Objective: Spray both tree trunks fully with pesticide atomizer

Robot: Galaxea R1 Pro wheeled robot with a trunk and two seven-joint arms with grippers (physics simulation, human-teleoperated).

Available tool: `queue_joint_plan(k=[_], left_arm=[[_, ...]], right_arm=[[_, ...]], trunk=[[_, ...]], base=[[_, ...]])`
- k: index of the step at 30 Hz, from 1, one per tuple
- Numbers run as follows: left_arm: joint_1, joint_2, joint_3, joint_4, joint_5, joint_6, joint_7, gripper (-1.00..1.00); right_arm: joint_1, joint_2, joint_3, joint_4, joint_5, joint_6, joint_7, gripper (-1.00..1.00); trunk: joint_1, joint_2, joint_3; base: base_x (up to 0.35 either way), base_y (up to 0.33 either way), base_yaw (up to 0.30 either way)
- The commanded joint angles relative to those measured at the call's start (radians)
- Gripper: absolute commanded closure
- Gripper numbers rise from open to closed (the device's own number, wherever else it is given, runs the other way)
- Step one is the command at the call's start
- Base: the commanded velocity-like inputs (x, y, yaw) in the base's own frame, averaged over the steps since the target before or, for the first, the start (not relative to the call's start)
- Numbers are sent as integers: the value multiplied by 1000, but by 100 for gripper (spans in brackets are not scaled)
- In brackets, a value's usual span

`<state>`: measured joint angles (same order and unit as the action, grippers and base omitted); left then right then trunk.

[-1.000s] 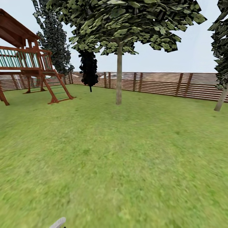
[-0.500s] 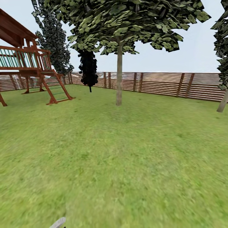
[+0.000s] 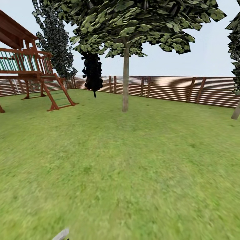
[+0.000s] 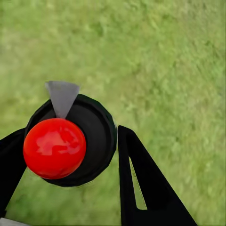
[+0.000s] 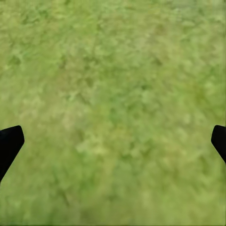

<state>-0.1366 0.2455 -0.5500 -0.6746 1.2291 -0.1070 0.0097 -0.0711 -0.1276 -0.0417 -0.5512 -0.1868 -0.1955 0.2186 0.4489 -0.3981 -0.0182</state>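
The atomizer (image 4: 70, 141) sits pinched in the left gripper (image 4: 66, 179), its grey nozzle (image 4: 62, 96) pointing forward over the grass; in the head view the nozzle tip (image 3: 61, 234) shows at 7 o'clock, well left of centre. The trunk (image 3: 125, 80) to be sprayed stands well apart at 12 o'clock, upright, with open lawn (image 3: 133, 160) between and nothing in the way. A second trunk (image 3: 236, 112) leans at 3 o'clock by the fence (image 3: 173, 88). A play frame (image 3: 30, 70) stands at 10 o'clock, clear of the path. The right gripper (image 5: 113, 141) is spread wide over grass, holding nothing.
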Motion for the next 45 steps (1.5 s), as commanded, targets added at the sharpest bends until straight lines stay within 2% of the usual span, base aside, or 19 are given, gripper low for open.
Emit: queue_joint_plan(k=[1, 18, 45], left_arm=[[-1, 1, -8, 0, 10, -8, 1, 100], [-1, 1, -8, 0, 10, -8, 1, 100], [-1, 1, -8, -2, 6, -8, 0, 100]], right_arm=[[-1, 0, -3, 1, -11, -2, 9, -100], [-1, 0, -4, -3, -14, -2, 12, -100], [0, -1, -9, -9, -17, -2, 11, -100]], trunk=[[1, -2, -2], [1, -2, -2], [1, -2, -2]], base=[[328, 0, 0], [328, 0, -65], [323, 0, -2]])
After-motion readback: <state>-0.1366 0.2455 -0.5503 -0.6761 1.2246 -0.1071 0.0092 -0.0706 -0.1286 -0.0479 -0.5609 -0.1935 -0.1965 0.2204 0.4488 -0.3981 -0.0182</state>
